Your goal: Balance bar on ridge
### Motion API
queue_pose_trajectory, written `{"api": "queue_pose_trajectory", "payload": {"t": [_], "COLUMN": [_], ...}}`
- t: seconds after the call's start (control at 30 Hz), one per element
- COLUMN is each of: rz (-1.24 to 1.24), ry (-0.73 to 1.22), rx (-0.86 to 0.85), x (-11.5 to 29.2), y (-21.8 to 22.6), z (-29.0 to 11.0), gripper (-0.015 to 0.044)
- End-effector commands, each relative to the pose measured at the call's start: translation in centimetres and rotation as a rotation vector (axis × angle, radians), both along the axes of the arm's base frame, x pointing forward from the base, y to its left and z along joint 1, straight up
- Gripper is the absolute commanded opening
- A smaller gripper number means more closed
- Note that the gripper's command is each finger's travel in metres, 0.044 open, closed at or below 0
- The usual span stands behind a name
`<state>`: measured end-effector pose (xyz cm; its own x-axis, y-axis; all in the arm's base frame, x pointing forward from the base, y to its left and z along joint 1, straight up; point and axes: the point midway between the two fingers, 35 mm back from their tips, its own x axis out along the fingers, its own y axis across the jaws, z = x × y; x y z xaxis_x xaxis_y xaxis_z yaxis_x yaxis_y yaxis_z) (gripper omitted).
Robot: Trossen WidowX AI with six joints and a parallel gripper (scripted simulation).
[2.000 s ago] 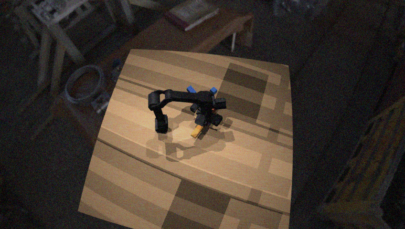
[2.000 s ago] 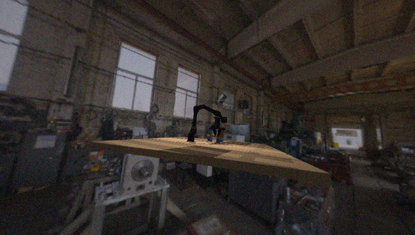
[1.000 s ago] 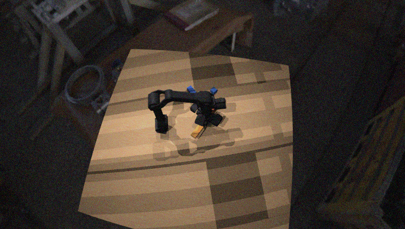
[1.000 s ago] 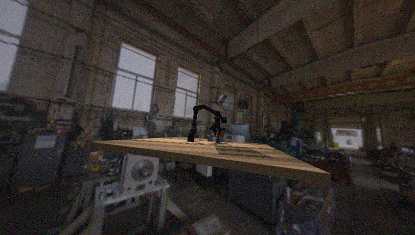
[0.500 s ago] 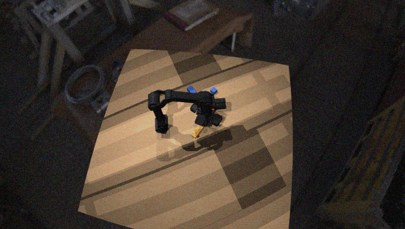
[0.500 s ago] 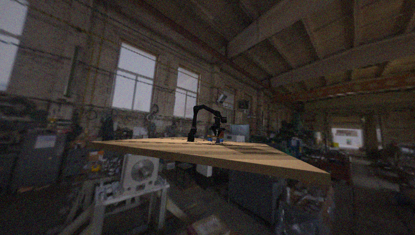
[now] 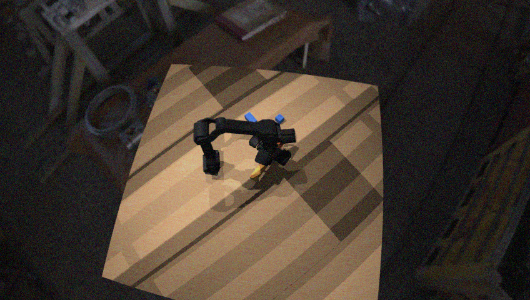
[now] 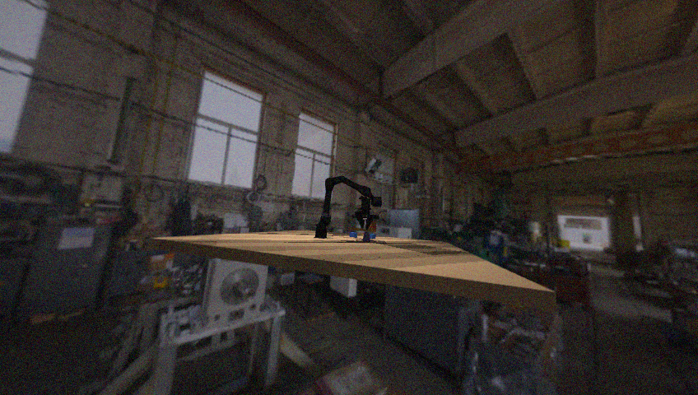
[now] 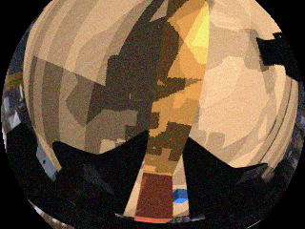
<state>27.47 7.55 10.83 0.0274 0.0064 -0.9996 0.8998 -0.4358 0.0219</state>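
My gripper (image 7: 268,159) (image 9: 166,137) (image 8: 365,225) is shut on the orange bar (image 7: 257,171) (image 9: 181,71). In the wrist view the bar runs away from the fingers over the table top, and its near end looks dark red. In the top view only the bar's lower end shows, sticking out below the gripper toward the table. The blue ridge (image 7: 250,117) (image 8: 352,235) lies behind the arm; two separate blue pieces show, a longer one on the left and a small block to the right. A small bit of blue (image 9: 181,194) shows beside the bar's near end. I cannot tell whether the bar touches the ridge or the table.
The wooden table top (image 7: 230,237) (image 8: 392,264) carries the arm's base (image 7: 211,163) left of the gripper. The arm's shadow falls on the table around the gripper. A dim workshop with benches and clutter surrounds the table edges.
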Motion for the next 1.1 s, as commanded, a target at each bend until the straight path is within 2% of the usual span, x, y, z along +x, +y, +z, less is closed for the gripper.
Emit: {"api": "queue_pose_trajectory", "payload": {"t": [0.0, 1.07], "rz": [-0.005, -0.005], "ry": [0.002, 0.002], "rx": [0.001, 0.001], "x": [-0.06, -0.09], "y": [-0.01, -0.05], "z": [-0.24, -0.16], "gripper": [0.0, 0.0]}}
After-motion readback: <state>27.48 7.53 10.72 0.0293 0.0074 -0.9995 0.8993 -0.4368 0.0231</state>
